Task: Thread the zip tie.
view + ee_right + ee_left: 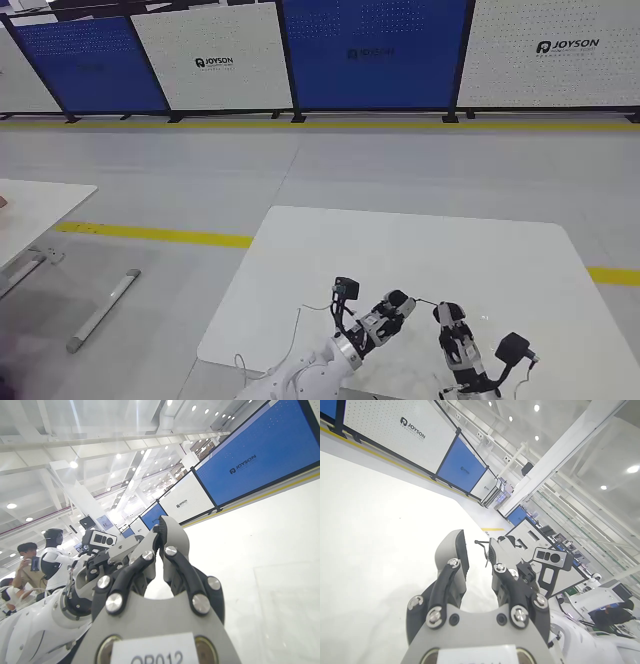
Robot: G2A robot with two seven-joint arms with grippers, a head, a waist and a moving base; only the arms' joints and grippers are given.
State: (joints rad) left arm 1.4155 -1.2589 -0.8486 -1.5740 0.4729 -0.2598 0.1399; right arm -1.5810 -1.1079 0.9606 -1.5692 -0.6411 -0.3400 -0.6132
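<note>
Handling: The tie point(481, 543) was judged very light and thin. It looked stiff enough along its length to be pushed through a slot, but springy and apt to flex or twist sideways. As smooth plastic it would likely slip in a loose pinch, though it was not fragile.
Hold: It was best nipped close behind the tail tip for steering, and beside the head with the slot left free.
Look: It was a narrow black strip with a bend in it. A small blocky bit at one end was probably the head, though it was too fine to be sure.
Where: It was up off the surface point(400, 250), spanning the gap between the two pincers.
Right pincer point(158, 535): It was closed, with a black bit of the tie nipped at the very tips.
Left pincer point(475, 547): It was only a little open, with nothing gripped. The tie's free end lay just by its opening, and whether it touched a pad could not be told.
</note>
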